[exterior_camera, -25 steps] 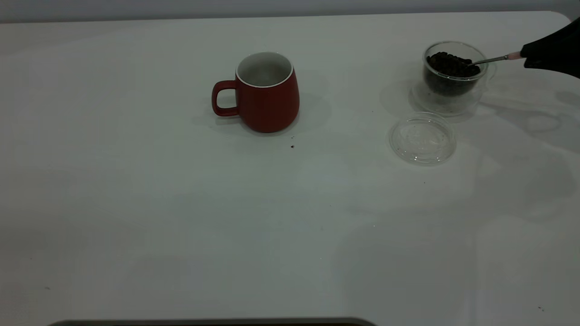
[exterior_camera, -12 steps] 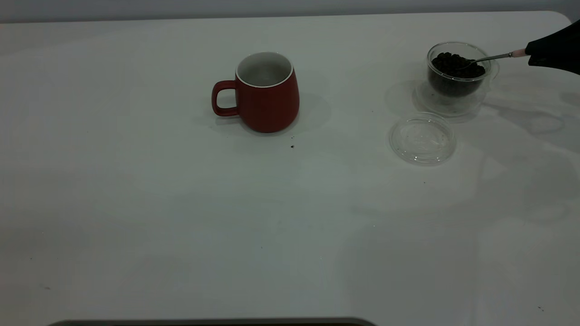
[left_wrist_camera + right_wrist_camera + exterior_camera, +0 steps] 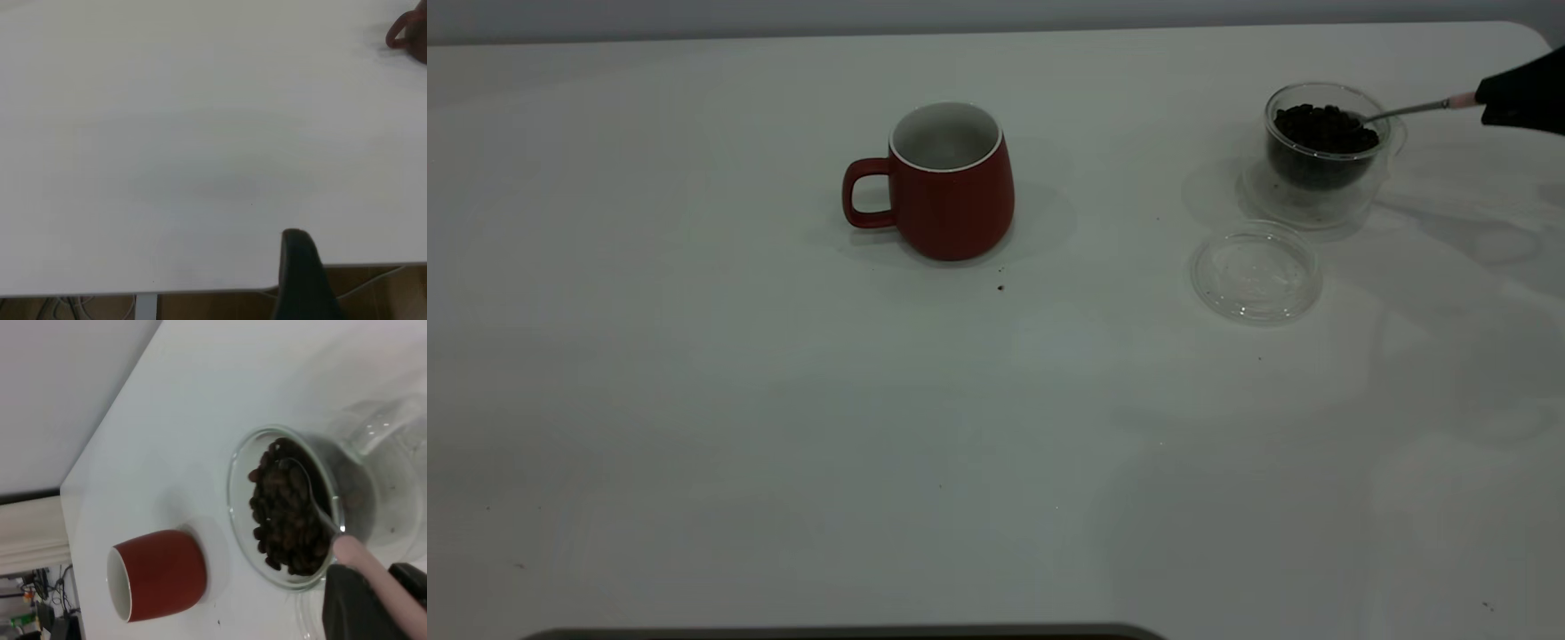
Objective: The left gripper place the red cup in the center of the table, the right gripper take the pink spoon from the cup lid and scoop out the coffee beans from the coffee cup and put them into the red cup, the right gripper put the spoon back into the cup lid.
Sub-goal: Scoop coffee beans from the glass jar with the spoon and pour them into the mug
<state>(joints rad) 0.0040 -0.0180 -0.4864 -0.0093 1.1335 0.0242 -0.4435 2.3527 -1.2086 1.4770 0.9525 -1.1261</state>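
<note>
Red cup [image 3: 951,182] is sitting upright around the middle of the table [image 3: 783,427], a bit toward the far side, handle pointing left, so the left arm's placing step is looking done. Left gripper [image 3: 300,280] is showing only as one dark finger over the near table edge in its wrist view, well apart from everything; it is spread open. The red cup's white inside is looking empty, no beans in it as far as the pictures show.

Coffee cup [image 3: 1325,142] is standing at the far right, well apart from the red cup, and is holding a heap of coffee beans [image 3: 1325,129] up close to its rim. Cup lid [image 3: 1256,272] is lying flat just near-left of the coffee cup, with nothing on it, so the spoon pickup is done too.

Right gripper [image 3: 1516,93] is coming in from the far right edge, clenched on the pink handle of the pink spoon [image 3: 1414,108]. The spoon's metal bowl is dug into the bean heap inside the coffee cup; in the right wrist view only its rim is showing, with beans over it.

Judgement: the scoop is in progress. Still left: loading the beans, carrying them left to the red cup, tipping them in, then returning the spoon to the lid.
</note>
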